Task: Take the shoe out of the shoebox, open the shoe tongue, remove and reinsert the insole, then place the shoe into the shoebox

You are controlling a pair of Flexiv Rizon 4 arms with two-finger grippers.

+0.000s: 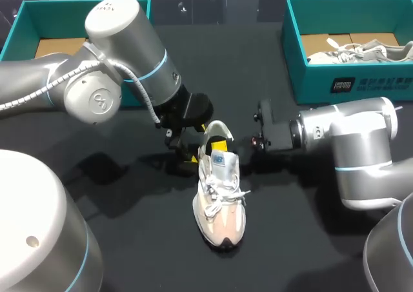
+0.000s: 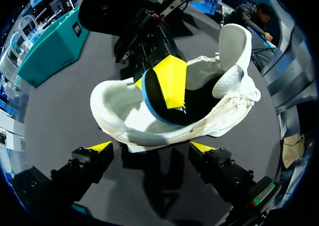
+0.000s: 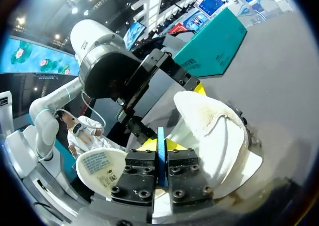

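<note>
Centrally on dark counter point(image 1: 142, 253), white-and-peach sneaker point(image 1: 221, 202) is stood upright, toe toward robot. Black insole point(image 2: 197, 104) with blue edge is pinched at heel opening by right gripper point(image 3: 160, 153). Left gripper point(image 2: 151, 147) is held spread just left of heel. Second sneaker point(image 1: 361, 50) is seen in teal shoebox point(image 1: 293, 60) at far right.
</note>
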